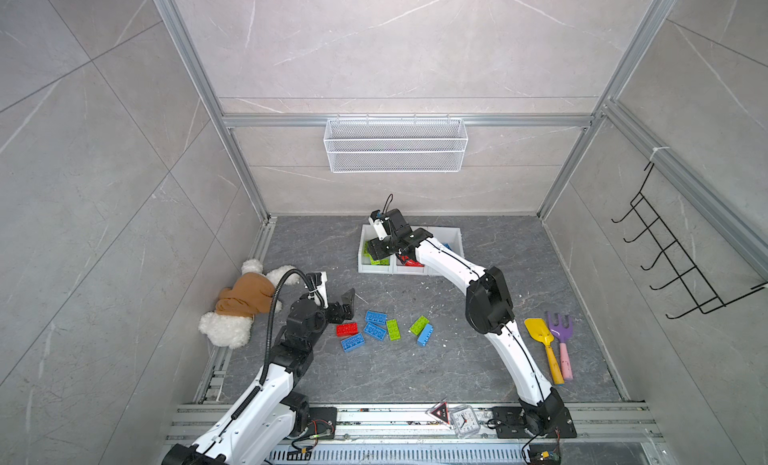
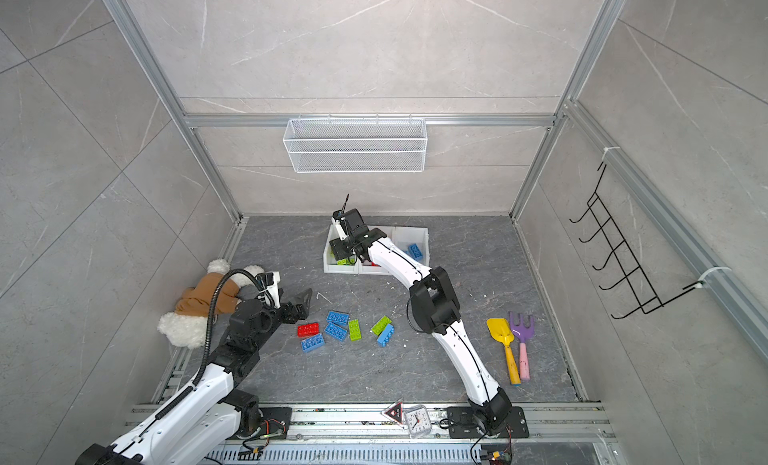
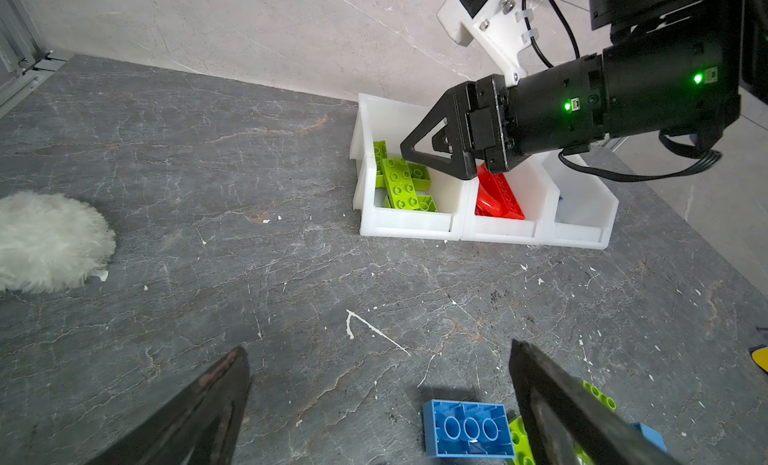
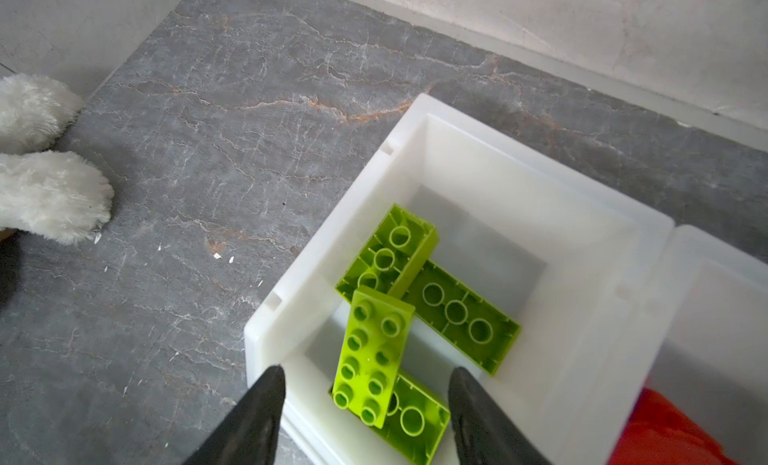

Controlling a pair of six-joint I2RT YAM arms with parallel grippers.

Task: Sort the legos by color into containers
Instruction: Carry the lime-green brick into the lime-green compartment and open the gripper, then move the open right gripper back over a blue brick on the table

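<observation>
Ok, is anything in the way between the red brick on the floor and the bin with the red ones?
On the floor, only a blue brick lies partly between the red brick and the middle bin. Above, though, the right tool sits over the green bin and its wrist hangs over the middle bin's opening.
</observation>
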